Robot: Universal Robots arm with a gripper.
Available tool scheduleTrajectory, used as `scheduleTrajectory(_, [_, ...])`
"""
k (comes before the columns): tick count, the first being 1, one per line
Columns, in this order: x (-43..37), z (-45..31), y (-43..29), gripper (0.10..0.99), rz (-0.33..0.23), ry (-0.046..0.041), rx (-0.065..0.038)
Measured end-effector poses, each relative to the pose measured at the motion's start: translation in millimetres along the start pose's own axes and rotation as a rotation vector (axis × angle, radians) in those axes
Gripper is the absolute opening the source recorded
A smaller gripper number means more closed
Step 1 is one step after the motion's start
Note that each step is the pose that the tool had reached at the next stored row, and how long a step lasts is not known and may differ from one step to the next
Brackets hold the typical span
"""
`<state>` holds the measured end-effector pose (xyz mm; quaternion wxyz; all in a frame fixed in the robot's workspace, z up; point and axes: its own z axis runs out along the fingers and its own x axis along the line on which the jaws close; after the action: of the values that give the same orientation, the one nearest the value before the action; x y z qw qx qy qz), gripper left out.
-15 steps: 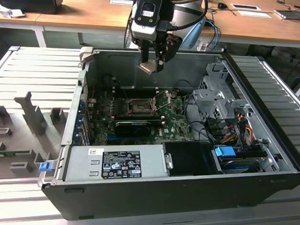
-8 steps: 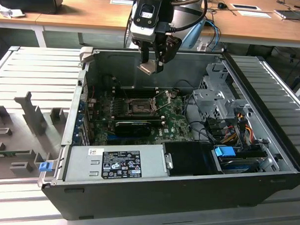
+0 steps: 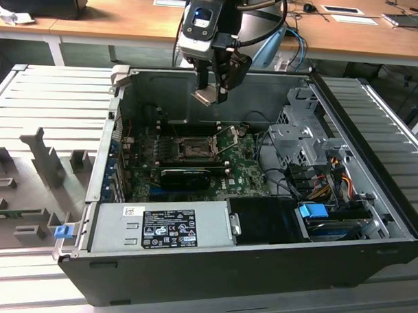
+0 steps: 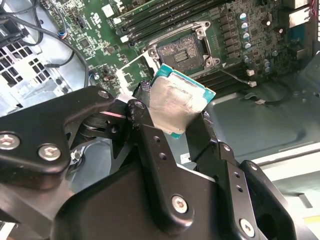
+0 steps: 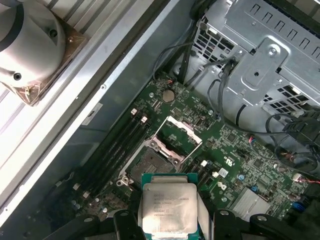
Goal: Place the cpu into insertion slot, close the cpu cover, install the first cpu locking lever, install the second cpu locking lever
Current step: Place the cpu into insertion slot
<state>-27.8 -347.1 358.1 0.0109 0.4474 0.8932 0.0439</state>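
**Clerk:** Surface and room, exterior view?

**Checker:** One ribbed grey counter (image 3: 53, 96), carrying one open computer case (image 3: 191, 272). One wood-topped counter (image 3: 117, 23) runs along behind it at 12 o'clock. Grey fixtures (image 3: 47, 158) stand on the ribs at 9 o'clock of the case.

**Clerk:** Inside the case?

**Checker:** Green board in the middle. Silver power supply (image 3: 158, 227) at 6 o'clock, drive cage (image 3: 299, 132) at 3 o'clock, black card (image 3: 184, 175) just at 6 o'clock of the socket.

**Clerk:** Task items?

**Checker:** The claw (image 3: 212, 93) is closed narrowly on the cpu (image 5: 168, 210), one finger on each opposite edge. The chip is tilted and in the air above the case's 12 o'clock side, well apart from the board. The insertion slot (image 5: 149, 167) is bare, with its dark bed exposed. The cpu cover (image 5: 186, 130) is swung up off the slot, and green board shows through its opening.

**Clerk:** Hidden or unclear?

**Checker:** The arm is cut off at 12 o'clock in the exterior view. The fingers (image 4: 145, 125) cover part of the chip's rim. I cannot tell how the locking levers are set; they are too thin to read
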Motion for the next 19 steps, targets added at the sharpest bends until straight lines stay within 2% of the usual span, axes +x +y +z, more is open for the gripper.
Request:
scheduleTrajectory(9, [0.0, 2.8, -0.2, 0.525, 0.032, -0.0027, -0.001])
scheduleTrajectory(13, [-0.1, 6.2, -0.6, 0.525, 0.032, -0.0029, -0.001])
scheduleTrajectory(19, [-0.2, 7.4, -0.7, 0.525, 0.034, -0.0030, -0.001])
